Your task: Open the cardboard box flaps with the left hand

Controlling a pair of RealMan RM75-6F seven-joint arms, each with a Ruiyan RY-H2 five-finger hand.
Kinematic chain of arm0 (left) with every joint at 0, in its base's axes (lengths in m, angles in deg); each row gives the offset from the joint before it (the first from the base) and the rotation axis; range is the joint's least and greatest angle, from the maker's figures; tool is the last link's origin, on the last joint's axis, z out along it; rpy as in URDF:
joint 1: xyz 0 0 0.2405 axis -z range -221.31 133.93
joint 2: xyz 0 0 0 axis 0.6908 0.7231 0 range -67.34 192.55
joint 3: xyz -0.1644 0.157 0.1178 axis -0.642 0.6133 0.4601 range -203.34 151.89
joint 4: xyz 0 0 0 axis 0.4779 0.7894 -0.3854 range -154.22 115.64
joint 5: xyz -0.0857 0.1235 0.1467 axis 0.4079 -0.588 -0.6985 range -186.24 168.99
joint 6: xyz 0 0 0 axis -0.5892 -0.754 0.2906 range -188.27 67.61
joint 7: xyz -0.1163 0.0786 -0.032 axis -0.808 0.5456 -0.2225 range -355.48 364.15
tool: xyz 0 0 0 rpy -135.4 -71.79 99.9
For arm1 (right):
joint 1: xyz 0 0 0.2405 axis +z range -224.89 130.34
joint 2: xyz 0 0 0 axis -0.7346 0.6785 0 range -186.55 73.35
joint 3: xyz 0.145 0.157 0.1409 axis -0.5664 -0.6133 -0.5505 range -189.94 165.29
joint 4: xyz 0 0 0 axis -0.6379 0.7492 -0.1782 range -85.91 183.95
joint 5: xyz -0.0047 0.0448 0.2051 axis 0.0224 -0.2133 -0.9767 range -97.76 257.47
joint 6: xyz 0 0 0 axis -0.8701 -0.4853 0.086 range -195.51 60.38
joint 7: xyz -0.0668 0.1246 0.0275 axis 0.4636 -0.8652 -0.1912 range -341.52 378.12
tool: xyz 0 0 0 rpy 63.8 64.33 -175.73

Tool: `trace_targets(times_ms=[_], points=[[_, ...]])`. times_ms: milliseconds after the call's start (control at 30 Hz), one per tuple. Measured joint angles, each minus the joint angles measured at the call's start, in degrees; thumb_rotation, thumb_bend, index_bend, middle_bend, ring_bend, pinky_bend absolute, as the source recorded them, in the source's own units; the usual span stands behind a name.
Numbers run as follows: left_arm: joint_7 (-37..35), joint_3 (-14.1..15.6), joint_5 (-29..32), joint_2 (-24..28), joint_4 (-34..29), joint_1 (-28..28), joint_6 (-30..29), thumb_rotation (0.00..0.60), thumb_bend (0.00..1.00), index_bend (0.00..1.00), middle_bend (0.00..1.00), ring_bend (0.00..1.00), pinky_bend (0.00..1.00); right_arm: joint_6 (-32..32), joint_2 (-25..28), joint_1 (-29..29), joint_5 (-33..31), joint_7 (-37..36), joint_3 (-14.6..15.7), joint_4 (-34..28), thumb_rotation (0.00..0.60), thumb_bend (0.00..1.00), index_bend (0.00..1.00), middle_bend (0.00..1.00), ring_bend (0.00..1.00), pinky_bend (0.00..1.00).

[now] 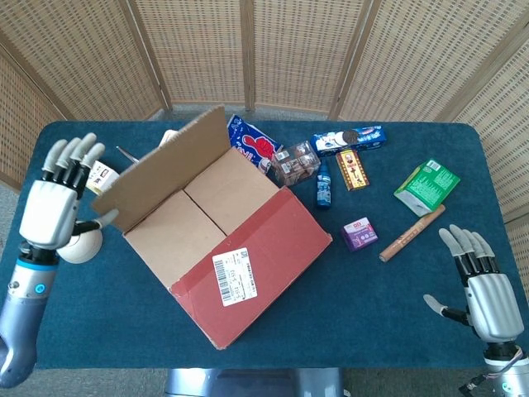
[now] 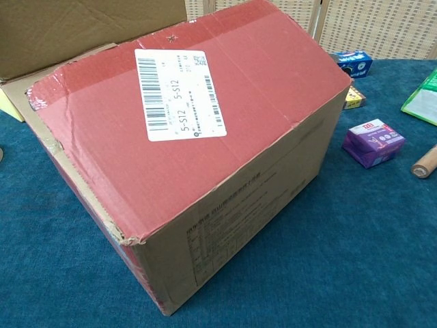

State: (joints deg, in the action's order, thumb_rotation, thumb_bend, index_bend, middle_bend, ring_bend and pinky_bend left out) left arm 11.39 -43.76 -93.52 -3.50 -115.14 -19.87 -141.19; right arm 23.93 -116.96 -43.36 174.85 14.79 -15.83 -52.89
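Observation:
The red cardboard box [image 1: 248, 265] lies askew at the middle of the blue table. Its left top flap [image 1: 161, 178] stands raised, brown side showing, and the brown inner flaps [image 1: 207, 207] lie flat beneath it. The right top flap [image 1: 264, 256], red with a white label, lies closed. My left hand [image 1: 51, 203] hovers left of the raised flap with fingers spread, the thumb close to the flap's lower corner, holding nothing. My right hand [image 1: 488, 289] hovers open over the table's near right. In the chest view the box [image 2: 225, 137] fills the frame, the raised flap [image 2: 82, 31] at top left.
A cream ball [image 1: 83, 244] lies under my left hand, a small carton [image 1: 103, 175] behind it. Beyond the box lie a blue snack bag [image 1: 252, 141], a cookie box [image 1: 347, 138] and a small bottle [image 1: 324, 188]. To the right: purple box [image 1: 359, 234], brown stick [image 1: 412, 233], green pouch [image 1: 426, 186].

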Motion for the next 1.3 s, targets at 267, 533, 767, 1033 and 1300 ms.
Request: trace_targets(times_ms=[267,533,767,1033,1300], points=[[-0.46,-0.66,2.97,1.31,3.24,0.61,1.35,0.600,0.29,0.00,0.00,0.00,0.00,-0.41,0.37,0.08,0.08,-1.42,0.29,-0.28,0.600,0.00,0.00,0.00,0.00,0.00],[-1.39,1.04,5.44,-1.40,10.37,1.64,4.40,0.600,0.29,0.00,0.00,0.00,0.00,0.06,1.34,-0.11,-0.14,-3.67,0.21,-0.30,0.600,0.00,0.00,0.00,0.00,0.00],[-5.79,3.15,5.57,-2.80,10.52,2.03,6.77,0.600,0.29,0.00,0.00,0.00,0.00,-0.32,1.49,0.00,0.20,-3.95,0.49,-0.35,0.600,0.00,0.00,0.00,0.00,0.00],[-12.86,4.65,4.29,3.53,-1.79,2.94,12.29,0.600,0.26,0.03,0.00,0.00,0.10,-0.59,1.44,0.12,0.11,-3.95,0.52,-0.35,0.600,0.00,0.00,0.00,0.00,0.00],[-26.53,5.29,3.86,14.56,-13.06,5.66,23.02,0.600,0.24,0.08,0.07,0.12,0.32,-0.93,1.28,0.27,0.14,-3.69,0.61,-0.41,0.600,0.00,0.00,0.00,0.00,0.00]])
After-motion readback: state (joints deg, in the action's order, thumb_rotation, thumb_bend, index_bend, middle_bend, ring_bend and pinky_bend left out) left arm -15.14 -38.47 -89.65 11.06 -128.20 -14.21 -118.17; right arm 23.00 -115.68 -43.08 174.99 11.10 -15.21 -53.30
